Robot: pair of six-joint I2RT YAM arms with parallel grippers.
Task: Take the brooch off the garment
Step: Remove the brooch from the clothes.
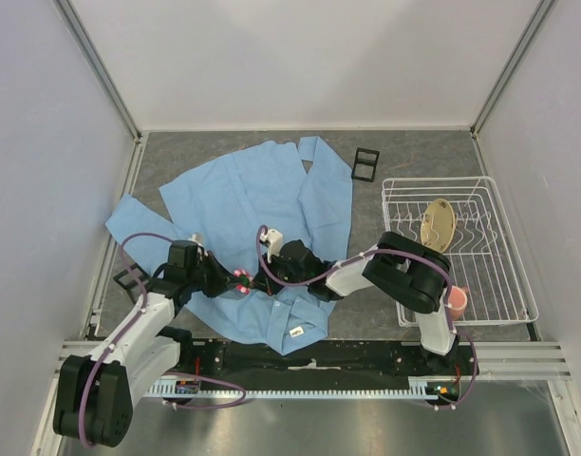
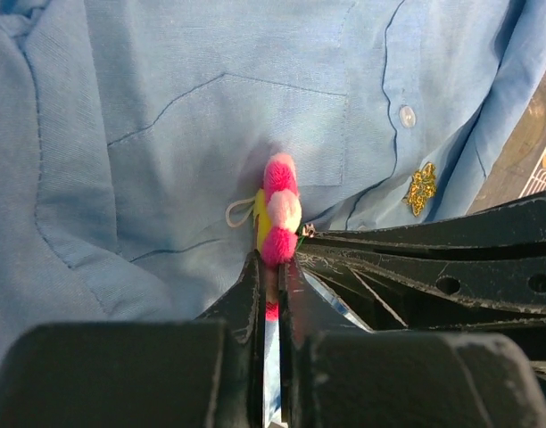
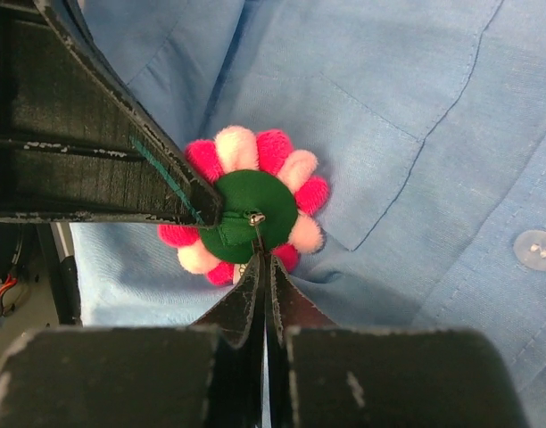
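The light blue garment (image 1: 262, 195) lies spread on the table. The brooch (image 1: 241, 277) sits near the garment's chest pocket, tipped up on edge. The left wrist view shows the brooch (image 2: 280, 209) side-on, pink petals with a yellow layer. The right wrist view shows the brooch's (image 3: 252, 216) green back and metal pin. My left gripper (image 2: 273, 272) is shut on the brooch's lower edge. One of its fingers (image 3: 95, 134) also shows in the right wrist view. My right gripper (image 3: 264, 267) is shut on the pin at the brooch's back, and its fingers (image 2: 434, 259) reach in from the right.
A dull gold emblem (image 2: 422, 188) and a button (image 2: 407, 116) sit on the shirt to the right of the pocket. A white wire dish rack (image 1: 504, 285) holding a tan plate (image 1: 439, 223) stands at the right, with a pink cup (image 1: 456, 302) inside it. A black frame (image 1: 365, 163) lies behind.
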